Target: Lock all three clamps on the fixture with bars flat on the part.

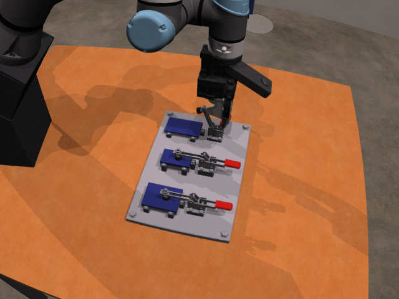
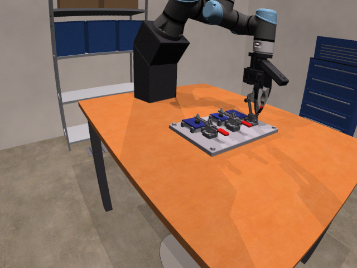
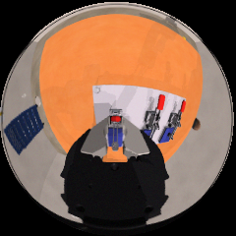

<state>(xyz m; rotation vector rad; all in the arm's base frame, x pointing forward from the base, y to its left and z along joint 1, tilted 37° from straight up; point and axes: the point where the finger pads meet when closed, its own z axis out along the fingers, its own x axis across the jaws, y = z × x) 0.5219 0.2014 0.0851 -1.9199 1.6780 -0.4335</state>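
A grey fixture plate [image 1: 190, 174] lies on the orange table with three toggle clamps, each beside a blue part. My gripper [image 1: 224, 119] is shut on the red handle [image 1: 221, 122] of the far clamp [image 1: 215, 132]. That handle stands tilted up, and its bar [image 1: 207, 118] is raised off the far blue part [image 1: 182, 127]. The middle clamp [image 1: 206, 162] and the near clamp [image 1: 196, 204] have red handles lying flat and bars down on their blue parts. In the wrist view the red handle [image 3: 116, 119] sits between my fingers, with the other two clamps [image 3: 164, 118] to the right.
The black robot base [image 1: 19, 96] stands at the table's left rear. A shelf rack [image 2: 86, 43] and a blue drawer cabinet [image 2: 331, 86] stand beyond the table.
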